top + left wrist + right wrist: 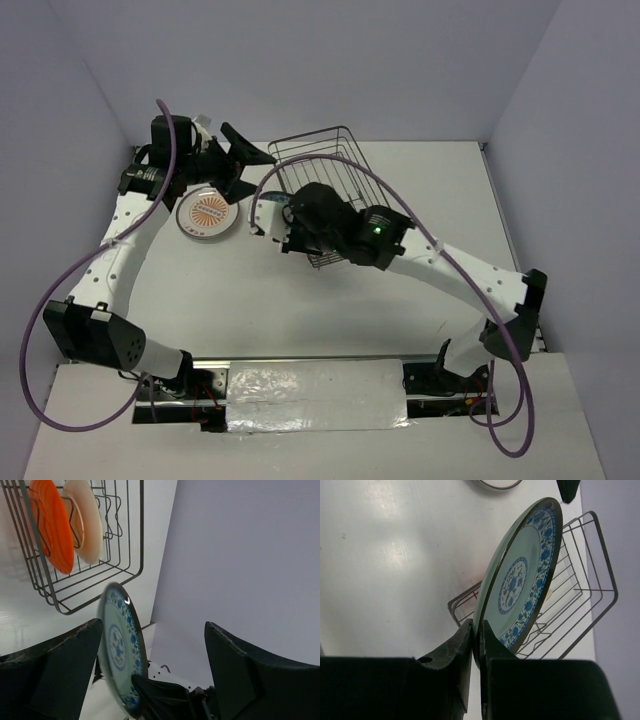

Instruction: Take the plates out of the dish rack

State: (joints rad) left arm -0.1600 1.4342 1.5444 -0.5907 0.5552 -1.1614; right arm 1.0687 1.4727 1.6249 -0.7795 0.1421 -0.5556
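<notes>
My right gripper (477, 630) had its jaws clamped on the rim of a blue-patterned plate (522, 575), held on edge just outside the rack (325, 165) at its nine o'clock side. The left gripper (154, 627) hovered at the rack's ten o'clock, jaws wide apart and gripping nothing. An orange plate (50, 525) and a pale plate (85, 520) stood upright in the rack. An orange-patterned plate (208, 213) lay flat on the worktop (430, 190), at nine o'clock from the rack.

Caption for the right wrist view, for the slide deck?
Right gripper clamps the rim of a blue-patterned plate held on edge, with the dish rack behind it.
</notes>
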